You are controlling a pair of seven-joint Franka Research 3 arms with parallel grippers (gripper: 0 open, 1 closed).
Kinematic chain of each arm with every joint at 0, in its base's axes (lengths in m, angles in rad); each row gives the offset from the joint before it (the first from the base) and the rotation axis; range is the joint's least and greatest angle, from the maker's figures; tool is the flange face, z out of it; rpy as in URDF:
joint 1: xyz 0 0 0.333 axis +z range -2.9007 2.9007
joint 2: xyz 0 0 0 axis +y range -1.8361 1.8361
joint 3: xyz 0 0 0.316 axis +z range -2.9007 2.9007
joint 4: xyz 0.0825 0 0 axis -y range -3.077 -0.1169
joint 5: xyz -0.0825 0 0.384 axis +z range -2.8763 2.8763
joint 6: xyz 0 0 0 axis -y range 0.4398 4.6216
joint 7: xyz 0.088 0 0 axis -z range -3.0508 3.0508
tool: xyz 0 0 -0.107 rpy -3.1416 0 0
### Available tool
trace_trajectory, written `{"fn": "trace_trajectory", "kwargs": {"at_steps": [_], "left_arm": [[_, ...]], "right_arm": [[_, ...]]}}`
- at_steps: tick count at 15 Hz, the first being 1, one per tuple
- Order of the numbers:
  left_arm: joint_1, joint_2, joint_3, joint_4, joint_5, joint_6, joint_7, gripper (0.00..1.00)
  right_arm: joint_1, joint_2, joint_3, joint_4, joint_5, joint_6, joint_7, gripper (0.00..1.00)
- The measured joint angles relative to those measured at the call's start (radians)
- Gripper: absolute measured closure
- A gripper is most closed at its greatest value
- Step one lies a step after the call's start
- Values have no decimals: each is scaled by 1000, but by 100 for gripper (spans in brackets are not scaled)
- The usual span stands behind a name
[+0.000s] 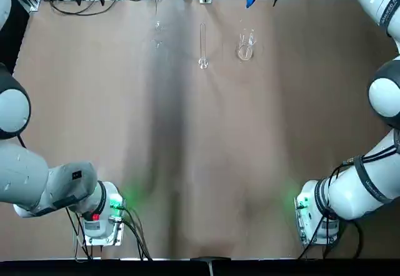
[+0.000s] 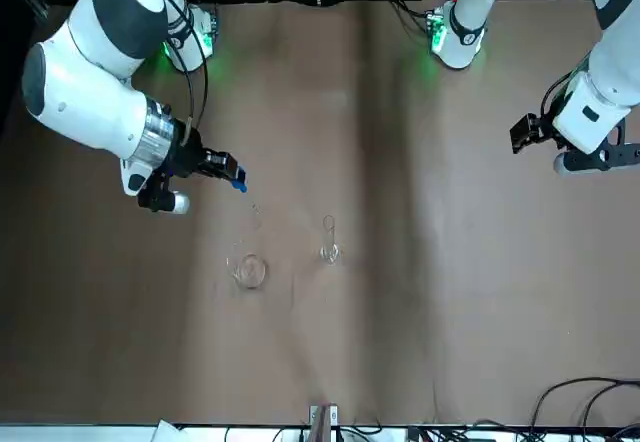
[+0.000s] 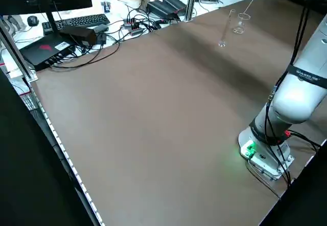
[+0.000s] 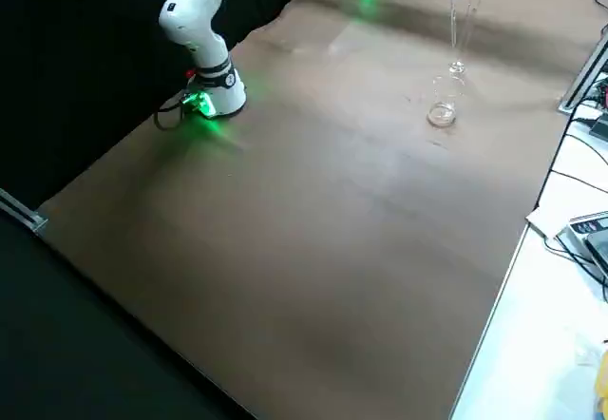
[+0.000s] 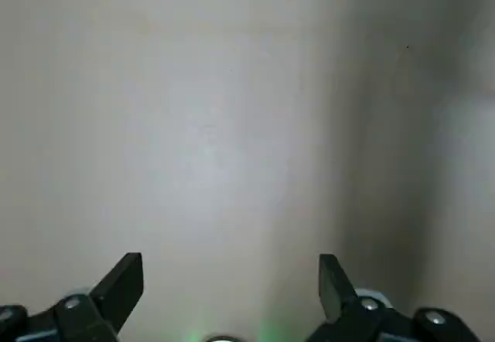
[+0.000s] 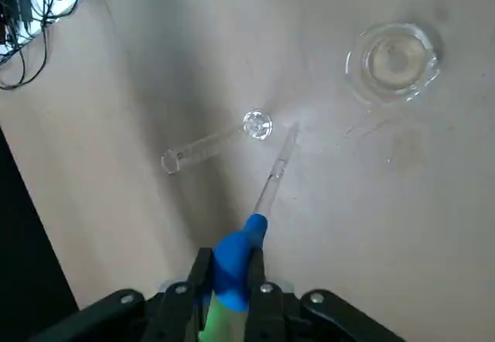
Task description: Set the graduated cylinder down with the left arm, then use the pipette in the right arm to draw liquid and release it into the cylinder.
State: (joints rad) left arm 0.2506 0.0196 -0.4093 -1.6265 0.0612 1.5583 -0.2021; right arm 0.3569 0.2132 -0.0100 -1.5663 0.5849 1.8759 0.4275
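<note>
**Pipette held aloft near the standing cylinder**

Nearest the robot, the left gripper (image 5: 230, 280) hangs with its fingers spread and empty over bare brown table (image 1: 187, 163) toward the left edge. Toward the far edge, the tall slim clear glass graduated cylinder (image 1: 203, 45) stands upright on its round foot, with the short wide clear beaker (image 1: 245, 50) just beside it on the robot's right. Farthest, the right gripper (image 6: 230, 276) is clamped on the blue bulb of the thin clear pipette (image 6: 267, 187). The pipette's long axis slants down, and its tip looks closer to the beaker than to the cylinder's mouth; the right arm is the nearer one.
</note>
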Motion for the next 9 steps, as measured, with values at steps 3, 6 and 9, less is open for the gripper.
{"fn": "trace_trajectory", "kwargs": {"at_steps": [3,6,9], "left_arm": [[0,0,0,0,0,0,0,0],[0,0,-1,0,0,0,0,0],[0,0,-1,0,0,0,0,0]], "right_arm": [[2,0,17,1,9,0,21,77],[6,-2,41,5,10,0,51,77],[8,-10,50,9,18,0,60,77]]}}
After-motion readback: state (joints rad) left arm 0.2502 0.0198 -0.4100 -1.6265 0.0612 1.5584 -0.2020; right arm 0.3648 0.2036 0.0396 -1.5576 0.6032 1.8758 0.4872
